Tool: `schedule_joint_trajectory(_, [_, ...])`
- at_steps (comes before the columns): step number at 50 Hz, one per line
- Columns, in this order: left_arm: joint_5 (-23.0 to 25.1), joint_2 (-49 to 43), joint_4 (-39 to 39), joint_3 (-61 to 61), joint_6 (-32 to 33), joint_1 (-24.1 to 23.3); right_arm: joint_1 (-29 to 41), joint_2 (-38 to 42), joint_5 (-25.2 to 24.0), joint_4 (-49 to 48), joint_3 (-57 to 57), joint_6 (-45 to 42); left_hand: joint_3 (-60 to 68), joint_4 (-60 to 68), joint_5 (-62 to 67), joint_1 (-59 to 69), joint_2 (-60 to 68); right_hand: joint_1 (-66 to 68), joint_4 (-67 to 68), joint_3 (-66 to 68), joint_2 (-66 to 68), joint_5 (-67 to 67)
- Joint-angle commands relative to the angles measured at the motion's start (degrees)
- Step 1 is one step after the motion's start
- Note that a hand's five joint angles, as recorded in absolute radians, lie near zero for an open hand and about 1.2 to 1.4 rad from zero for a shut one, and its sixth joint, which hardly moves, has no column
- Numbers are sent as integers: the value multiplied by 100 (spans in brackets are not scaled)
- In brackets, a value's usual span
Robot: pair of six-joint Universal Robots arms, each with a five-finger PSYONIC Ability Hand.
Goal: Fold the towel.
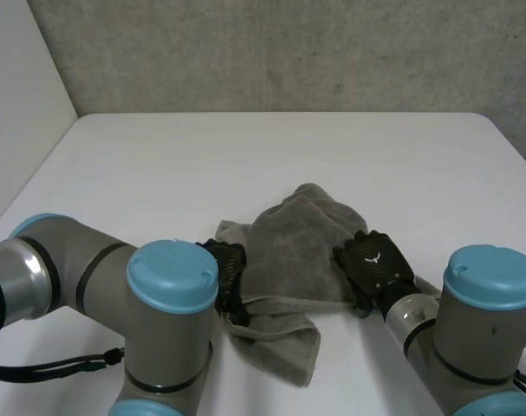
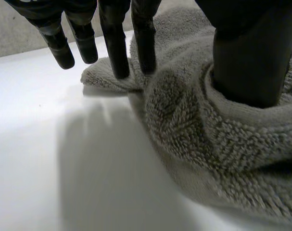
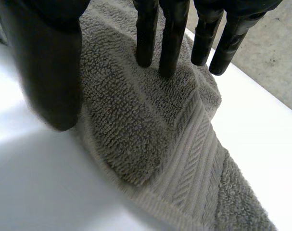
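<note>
A grey towel (image 1: 297,251) lies crumpled on the white table (image 1: 263,156), with a flap trailing toward the front edge. My left hand (image 1: 228,273) rests at the towel's left edge. In the left wrist view its fingers (image 2: 114,43) are straight, their tips touching the edge of the towel (image 2: 208,130), and its thumb (image 2: 247,62) presses into a fold. My right hand (image 1: 375,264) sits on the towel's right edge. In the right wrist view its fingers (image 3: 170,33) reach straight over the towel (image 3: 136,125), and its thumb (image 3: 54,72) stands at the cloth's border.
Bare table surrounds the towel, with wide room behind it up to the grey wall (image 1: 280,52). Both arms crowd the front edge of the table.
</note>
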Motion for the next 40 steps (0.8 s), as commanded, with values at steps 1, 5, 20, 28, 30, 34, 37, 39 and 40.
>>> schedule_joint_trajectory(1, [19, 44, 1, -105, -5, -2, 6, -130, -49, 1, 39, 75, -240, -322, 2501, 2533, 2473, 3186, -444, -287, 3194, 3226])
schedule_joint_trajectory(5, [36, 44, 1, -44, -14, 24, 7, -218, -137, 62, -110, 40, -240, -322, 5008, 5040, 4980, 4371, -444, -287, 4379, 4411])
schedule_joint_trajectory(20, [1484, 984, -420, 377, 678, 533, -433, -1678, -1322, 1651, -1040, 40, -240, -322, 5015, 5046, 4986, 4371, -444, -287, 4379, 4411])
schedule_joint_trajectory(28, [2198, -51, -508, 2105, 2277, 1306, -337, -222, -1658, 1934, -3232, -310, -240, -322, 5015, 5046, 4986, 4371, -444, -287, 4379, 4411])
schedule_joint_trajectory(30, [2181, -185, -526, 2585, 2535, 1378, -301, 54, -1535, 2031, -4012, -443, -240, -322, 5015, 5046, 4986, 4371, -444, -287, 4379, 4411])
schedule_joint_trajectory(34, [2207, -37, -194, 3558, 2965, 1500, -222, 151, -966, 1883, -6151, -496, -240, -322, 5015, 5046, 4986, 4371, -444, -287, 4379, 4411])
schedule_joint_trajectory(37, [2242, 541, 551, 3666, 3009, 1615, -222, 2, -675, 1357, -6762, -94, -240, -322, 5015, 5046, 4986, 4371, -444, -287, 4379, 4411])
schedule_joint_trajectory(39, [2294, 954, 990, 3527, 3027, 1650, -222, -277, -665, 1032, -6737, 239, -240, -322, 5015, 5046, 4986, 4371, -444, -287, 4379, 4411])
schedule_joint_trajectory(40, [2426, 1341, 1377, 3342, 3018, 1720, -283, -585, -708, 829, -6607, 503, -240, -322, 5015, 5046, 4986, 4371, -444, -287, 4379, 4411])
